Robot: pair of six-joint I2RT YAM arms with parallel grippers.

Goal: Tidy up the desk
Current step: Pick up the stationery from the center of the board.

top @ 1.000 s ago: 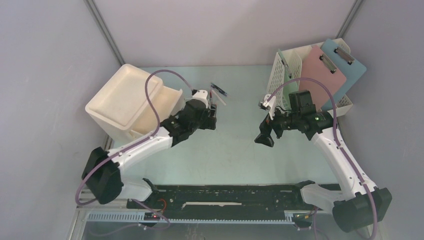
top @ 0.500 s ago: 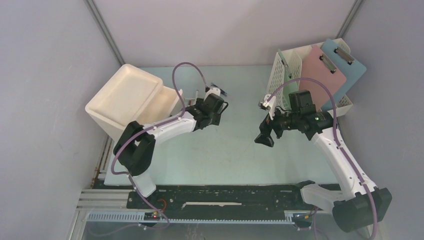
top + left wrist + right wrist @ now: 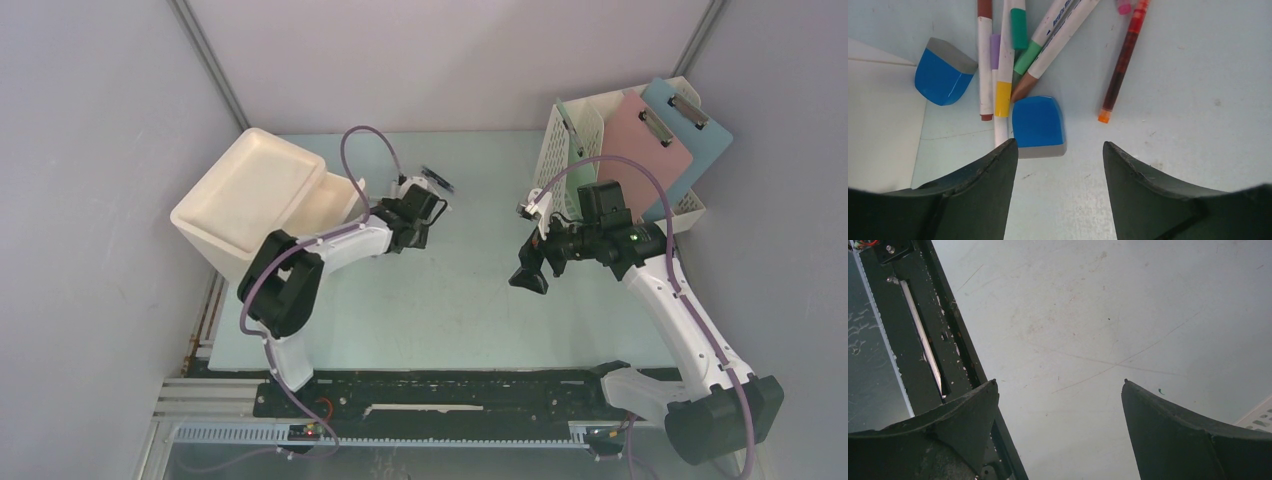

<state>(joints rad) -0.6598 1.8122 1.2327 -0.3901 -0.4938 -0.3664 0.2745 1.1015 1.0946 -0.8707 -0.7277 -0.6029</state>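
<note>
The desk [image 3: 450, 310] is a pale mint-green tabletop. My left gripper [image 3: 425, 208] hovers low over its back middle, beside the white bin. In the left wrist view that left gripper [image 3: 1060, 150] is open with the near edge of a blue eraser between its fingertips. That eraser has a grey band [image 3: 1038, 126] and lies just ahead of the left fingertip. A second blue eraser [image 3: 943, 75], several markers [image 3: 1004, 60] and a red pen [image 3: 1122, 62] lie beyond. My right gripper [image 3: 527, 276] hangs open above the desk's middle right; in its wrist view the right gripper [image 3: 1060, 382] holds nothing.
A white box-shaped bin [image 3: 262, 200] stands tilted at the back left, its wall [image 3: 878, 130] close to my left finger. A white perforated file rack [image 3: 580, 135] at the back right holds a pink clipboard [image 3: 650, 150] and a blue clipboard [image 3: 700, 135]. A black rail [image 3: 943, 345] runs along the front edge.
My left arm has come down, bringing the gripper to the pile of markers and erasers, with its jaws slightly narrower. The right arm has not moved.
</note>
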